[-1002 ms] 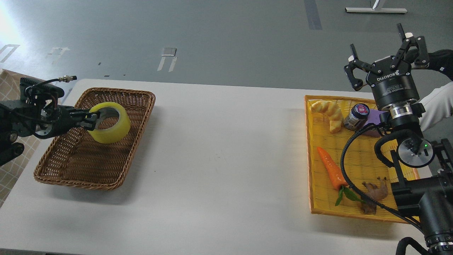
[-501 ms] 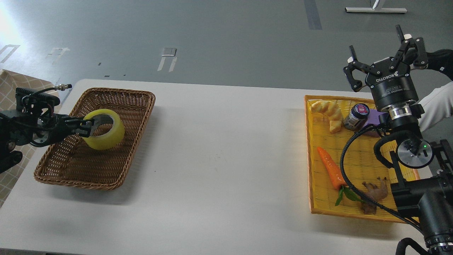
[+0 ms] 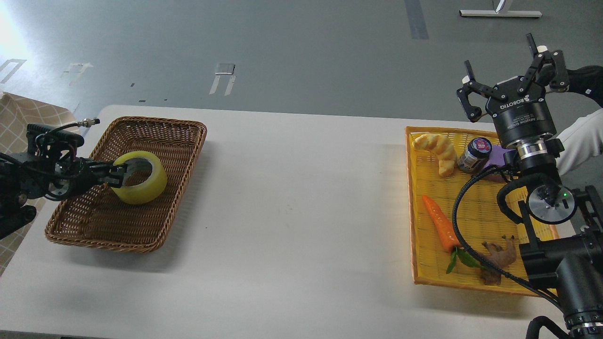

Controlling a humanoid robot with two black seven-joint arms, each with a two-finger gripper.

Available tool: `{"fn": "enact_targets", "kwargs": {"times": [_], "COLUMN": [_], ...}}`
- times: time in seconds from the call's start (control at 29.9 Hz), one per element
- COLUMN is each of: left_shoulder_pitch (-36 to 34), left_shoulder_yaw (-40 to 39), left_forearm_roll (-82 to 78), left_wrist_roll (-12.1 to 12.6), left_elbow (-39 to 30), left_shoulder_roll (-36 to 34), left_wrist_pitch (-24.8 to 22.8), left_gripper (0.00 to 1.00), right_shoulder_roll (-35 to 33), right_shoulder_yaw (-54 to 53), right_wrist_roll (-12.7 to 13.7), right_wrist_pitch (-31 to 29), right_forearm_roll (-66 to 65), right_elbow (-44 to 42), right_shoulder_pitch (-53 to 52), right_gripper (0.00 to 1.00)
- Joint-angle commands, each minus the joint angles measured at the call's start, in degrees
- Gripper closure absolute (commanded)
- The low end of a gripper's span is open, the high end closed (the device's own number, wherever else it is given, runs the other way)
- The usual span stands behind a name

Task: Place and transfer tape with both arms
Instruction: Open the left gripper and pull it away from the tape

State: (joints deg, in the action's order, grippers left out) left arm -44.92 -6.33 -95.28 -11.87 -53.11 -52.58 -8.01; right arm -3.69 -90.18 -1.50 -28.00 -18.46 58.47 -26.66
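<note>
Head view: one tape (image 3: 140, 178) roll sits over the single wicker basket (image 3: 155, 136), pinched at its rim by the left gripper (image 3: 120, 173). The right gripper (image 3: 511, 66), fingers spread, hangs beyond one yellow tray (image 3: 411, 188).

Single head view, taken from above and looking forward and down, white rectangular table (image 3: 292, 197) seen nearly whole at middle distance, grey floor (image 3: 282, 47) seen beyond, arms entering at left and right edges.
</note>
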Motion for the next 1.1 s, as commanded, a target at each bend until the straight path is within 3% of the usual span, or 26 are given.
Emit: {"fn": "enact_targets", "kwargs": {"times": [0.0,0.33,0.4,0.47,0.6,0.74,0.97,1.07], "left_shoulder_pitch": [0.0,0.0,0.0,0.0,0.0,-0.1,-1.6,-5.4], "left_shoulder_yaw": [0.1,0.0,0.0,0.0,-0.1,0.0,-0.9,-1.2], "left_forearm_roll": [0.6,0.7,0.7,0.7,0.8,3.9,9.0,13.3], "left_wrist_roll": [0.0,0.0,0.0,0.1,0.1,0.0,-0.1,-0.9], "left_elbow": [0.1,0.1,0.1,0.0,0.0,-0.1,-0.9,-0.9], "left_shoulder_roll": [0.0,0.0,0.0,0.0,0.0,0.0,-0.5,-0.6], "left_wrist_pitch": [0.0,-0.1,0.0,0.0,0.0,0.0,-0.2,-0.8], "left_gripper": [1.00,1.00,0.82,0.59,0.45,0.35,0.28,0.26], "right_shoulder_roll": [0.0,0.0,0.0,0.0,0.0,0.0,0.0,0.0], "right_shoulder_yaw": [0.0,0.0,0.0,0.0,0.0,0.0,0.0,0.0], "right_wrist_roll": [-0.1,-0.1,-0.1,-0.1,-0.1,-0.1,-0.1,-0.1], "right_wrist_pitch": [0.0,0.0,0.0,0.0,0.0,0.0,0.0,0.0], "right_forearm_roll": [0.0,0.0,0.0,0.0,0.0,0.0,0.0,0.0], "right_elbow": [0.0,0.0,0.0,-0.1,-0.2,-0.2,-0.1,-0.1], "right_shoulder_pitch": [0.0,0.0,0.0,0.0,0.0,0.1,0.3,0.4], "right_gripper": [0.00,0.00,0.00,0.00,0.00,0.00,0.00,0.00]}}
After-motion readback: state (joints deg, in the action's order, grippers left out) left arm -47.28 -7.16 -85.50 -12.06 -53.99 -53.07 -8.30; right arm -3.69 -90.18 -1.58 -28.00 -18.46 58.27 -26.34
